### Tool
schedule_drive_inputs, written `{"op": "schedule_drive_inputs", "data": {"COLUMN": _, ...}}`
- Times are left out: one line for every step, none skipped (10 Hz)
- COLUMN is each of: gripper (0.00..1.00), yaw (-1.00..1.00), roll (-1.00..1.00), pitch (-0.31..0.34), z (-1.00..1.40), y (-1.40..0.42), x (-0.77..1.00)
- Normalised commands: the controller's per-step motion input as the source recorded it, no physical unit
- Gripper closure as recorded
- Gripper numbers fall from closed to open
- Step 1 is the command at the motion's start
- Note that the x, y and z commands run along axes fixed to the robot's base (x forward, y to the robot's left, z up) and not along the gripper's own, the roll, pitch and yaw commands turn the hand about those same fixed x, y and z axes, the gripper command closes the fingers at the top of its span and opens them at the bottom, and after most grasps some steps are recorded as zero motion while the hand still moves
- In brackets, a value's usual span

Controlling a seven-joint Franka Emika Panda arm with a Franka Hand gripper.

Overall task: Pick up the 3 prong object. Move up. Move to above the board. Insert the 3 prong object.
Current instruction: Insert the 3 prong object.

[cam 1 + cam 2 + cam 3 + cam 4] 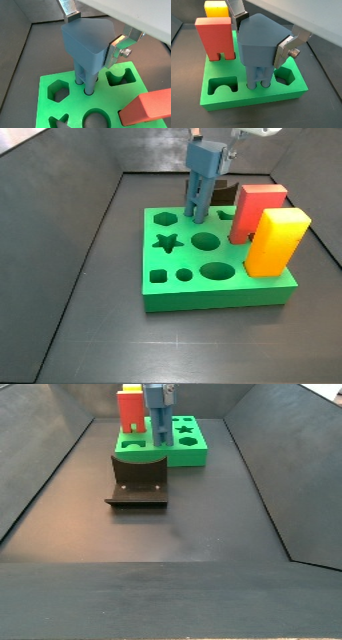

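Gripper [263,34]: clamped on the peg's head, above the board.
Peg [260,42]: upright, prongs in board holes.
Board [174,280]: red block [254,210] at 3 o'clock of peg.

peg [87,42]: matt steel-blue plastic, smooth faces
board [179,293]: bright green plastic, smooth, slight sheen
red block [215,36]: matt plastic
yellow block [275,240]: smooth plastic, faintly glossy
gripper [263,31], at the peg's head over the board: silver metal fingers [69,11], brushed look
fixture [138,482]: dark, matt
floor [160,534]: dark grey, matt, smooth
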Motion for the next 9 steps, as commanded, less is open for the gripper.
{"op": "schedule_drive_inputs", "data": {"gripper": 1.0, "yaw": 0.0, "roll": 0.04, "pitch": 0.0, "z": -0.26, "y": 0.0, "x": 0.0}}
{"op": "schedule_drive_inputs", "data": {"gripper": 1.0, "yaw": -0.01, "roll": 0.34, "pitch": 0.059, "z": -0.62, "y": -0.11, "x": 0.17}}
{"op": "schedule_drive_inputs", "data": {"gripper": 1.0, "yaw": -0.03, "roll": 0.29, "pitch": 0.0, "z": -0.77, "y": -0.09, "x": 0.21}}
{"op": "schedule_drive_inputs", "data": {"gripper": 1.0, "yaw": -0.09, "roll": 0.22, "pitch": 0.0, "z": -0.93, "y": -0.08, "x": 0.31}}
{"op": "schedule_drive_inputs", "data": {"gripper": 1.0, "yaw": -0.15, "roll": 0.14, "pitch": 0.0, "z": -1.0, "y": -0.03, "x": 0.46}}
{"op": "schedule_drive_inputs", "data": {"gripper": 1.0, "yaw": -0.13, "roll": 0.14, "pitch": 0.0, "z": -1.0, "y": 0.0, "x": 0.47}}
{"op": "schedule_drive_inputs", "data": {"gripper": 1.0, "yaw": -0.12, "roll": 0.17, "pitch": 0.0, "z": -0.99, "y": 0.0, "x": 0.46}}
{"op": "schedule_drive_inputs", "data": {"gripper": 1.0, "yaw": -0.15, "roll": 0.0, "pitch": 0.076, "z": 0.0, "y": 0.0, "x": 0.04}}
{"op": "schedule_drive_inputs", "data": {"gripper": 1.0, "yaw": 0.0, "roll": 0.0, "pitch": 0.0, "z": 0.0, "y": 0.0, "x": 0.0}}
